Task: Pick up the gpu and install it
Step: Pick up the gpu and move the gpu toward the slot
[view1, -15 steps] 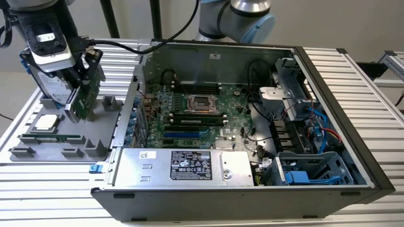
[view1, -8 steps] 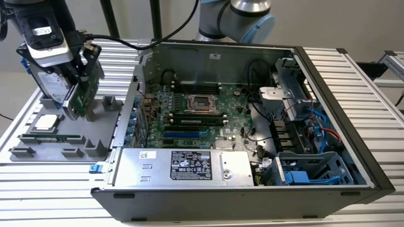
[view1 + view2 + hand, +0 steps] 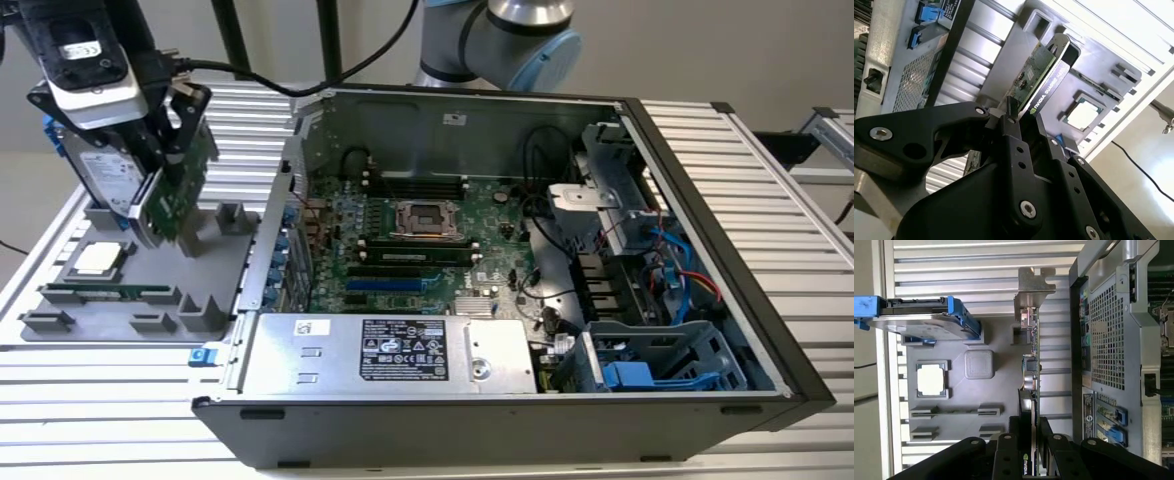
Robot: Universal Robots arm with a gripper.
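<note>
Since the thin green gpu card [image 3: 1030, 370] stood on edge over the grey plastic tray [image 3: 100, 316], nine o'clock from the open metal case [image 3: 467, 425], your black gripper [image 3: 1031, 427] clamped its two faces.

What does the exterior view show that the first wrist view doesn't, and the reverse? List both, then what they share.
Exterior view: the motherboard and power supply inside the open case. First wrist view: the outer face of the case's rear panel. Shared: the gpu between the jaws of the gripper, the hard drive, and the processor on the grey tray.
</note>
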